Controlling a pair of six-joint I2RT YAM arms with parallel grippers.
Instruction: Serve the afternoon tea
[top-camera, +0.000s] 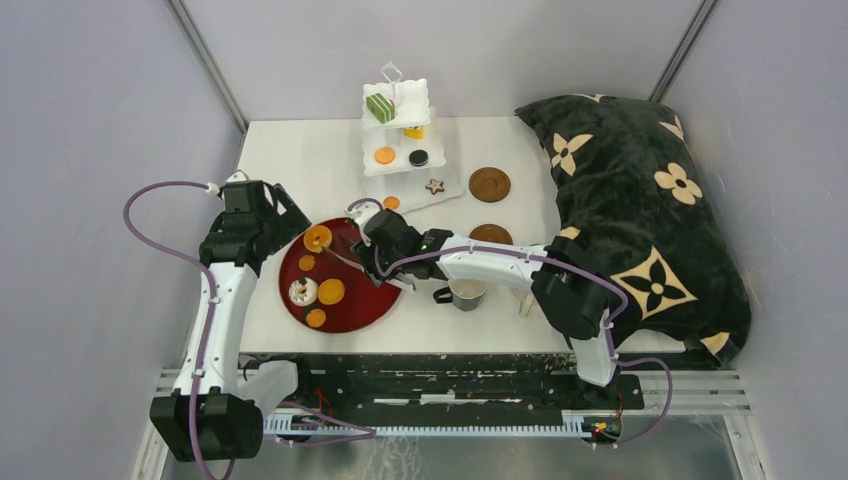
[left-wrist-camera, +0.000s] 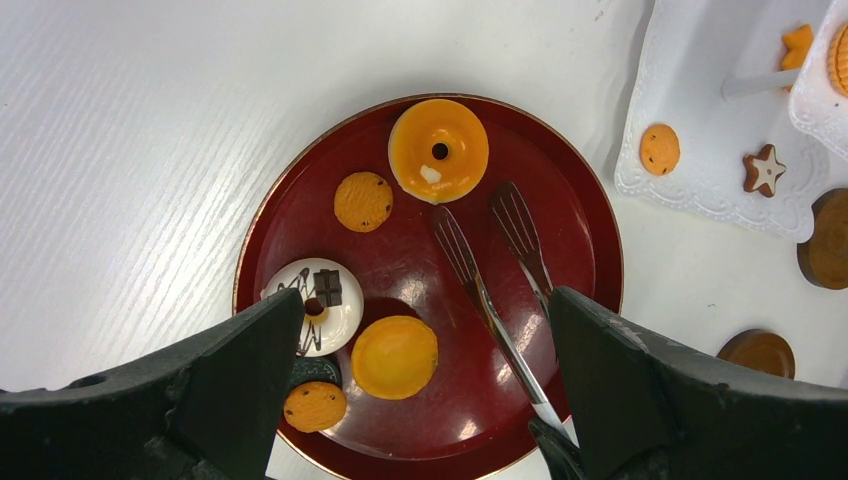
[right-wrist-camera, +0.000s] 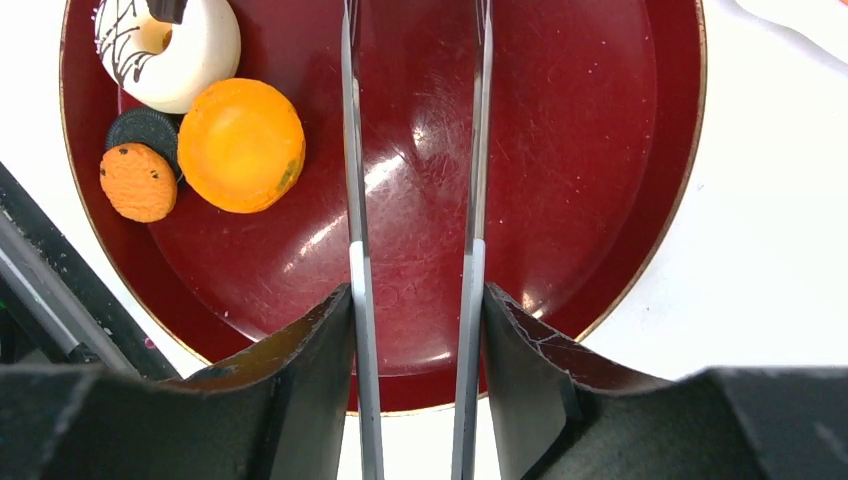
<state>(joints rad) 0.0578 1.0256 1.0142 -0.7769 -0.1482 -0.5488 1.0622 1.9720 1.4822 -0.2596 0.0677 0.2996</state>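
The right gripper (right-wrist-camera: 415, 295) is clamped on the metal tongs (right-wrist-camera: 355, 180), one finger pressed against the outside of each arm. The two arms stand apart above the bare middle of the dark red tray (top-camera: 370, 305). The left gripper (left-wrist-camera: 425, 300) hovers over the same tray, jaws spread wide with nothing between them. An orange donut (left-wrist-camera: 438, 150) lies at the tray's far rim, the tong tips just beside it and a chip cookie (left-wrist-camera: 363, 201) close by. A white donut (left-wrist-camera: 320, 300), an orange disc (left-wrist-camera: 394, 356), a second cookie (left-wrist-camera: 314, 405) and a dark sandwich biscuit (right-wrist-camera: 150, 128) crowd the near-left rim. The tray sits near the front edge of the counter (top-camera: 300, 150). A narrow white strip separates the tray from the lowest tier of the white three-tier stand (top-camera: 400, 130). The stand is at the far edge, with a green striped cake (top-camera: 380, 106) on top and a star cookie (top-camera: 435, 185) at the bottom. A mug (top-camera: 467, 293) stands near the front edge beneath the right arm. The far coaster (top-camera: 489, 184) lies in the open, and the near coaster (top-camera: 491, 235) is partly behind that arm. A black flowered pillow (top-camera: 640, 200) covers the counter's right side and spills past its edge. Open counter lies left of the tray and in the far-left corner.
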